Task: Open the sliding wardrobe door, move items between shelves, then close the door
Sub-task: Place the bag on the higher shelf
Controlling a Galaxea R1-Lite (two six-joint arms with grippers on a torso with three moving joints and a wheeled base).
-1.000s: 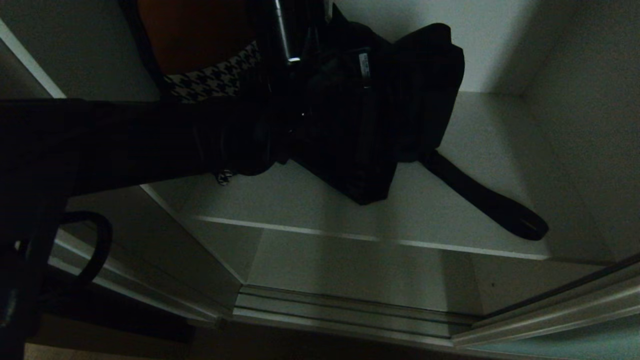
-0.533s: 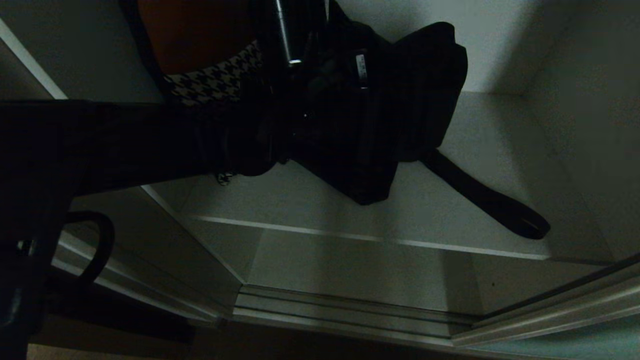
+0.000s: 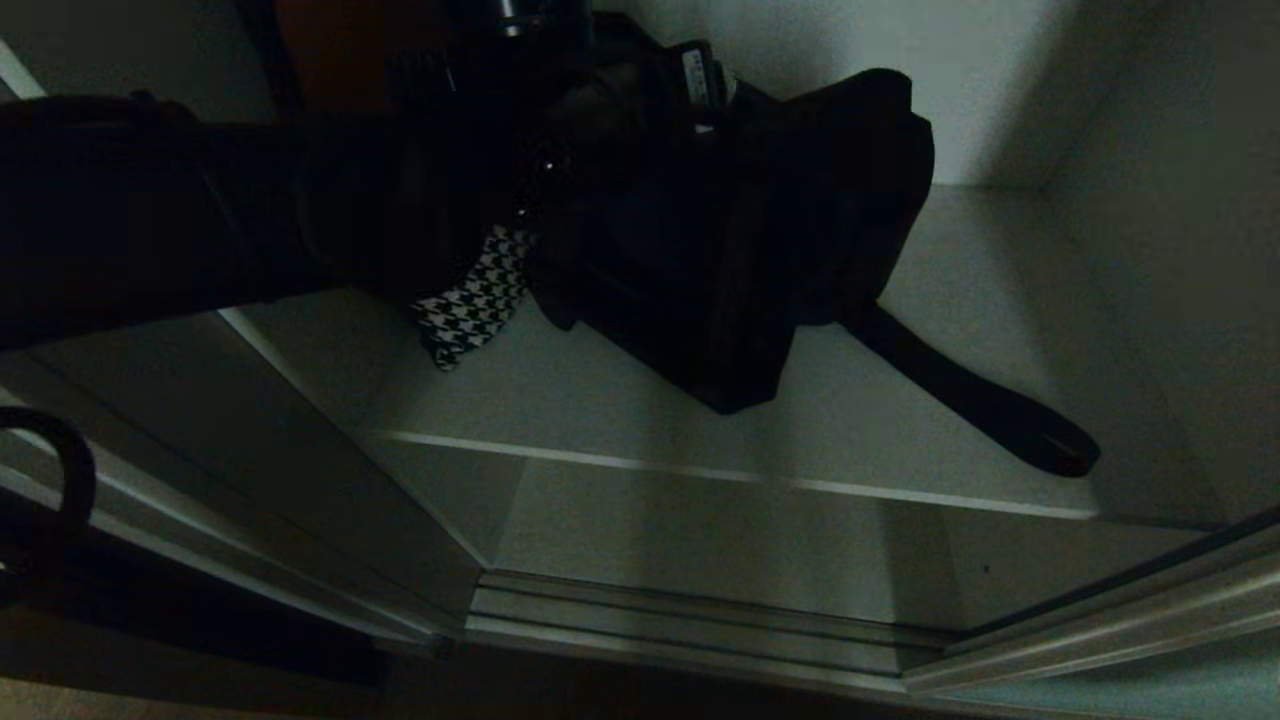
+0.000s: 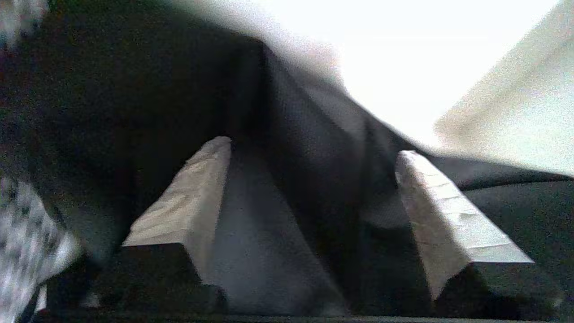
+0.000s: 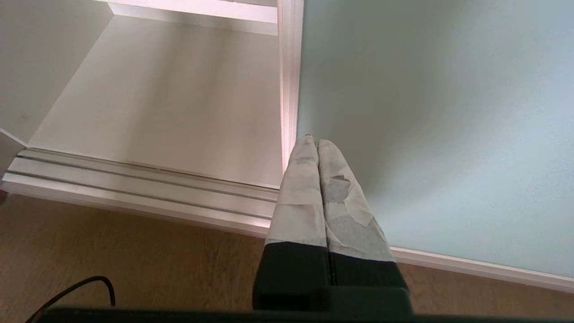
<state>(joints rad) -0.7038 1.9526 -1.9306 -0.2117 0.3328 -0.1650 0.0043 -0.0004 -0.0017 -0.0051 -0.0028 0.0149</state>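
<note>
We see a soft matt black cloth bag [image 3: 740, 240] on a smooth pale shelf [image 3: 620, 400], woven houndstooth fabric [image 3: 470, 305], a frosted door [image 5: 439, 112] beside the right end effector [image 5: 317, 142], and wood-grain floor [image 5: 134, 251].

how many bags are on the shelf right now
2 that can be made out. A black bag stands mid-shelf, its strap trailing right. A houndstooth one peeks out at its left, mostly behind the left arm. More may be hidden.

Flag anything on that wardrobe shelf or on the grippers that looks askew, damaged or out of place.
The black bag slumps crooked on the shelf, its strap trailing toward the front edge. A houndstooth cloth pokes out beside it. On the right gripper, parked by the sliding door, the fingertip tape looks torn.
</note>
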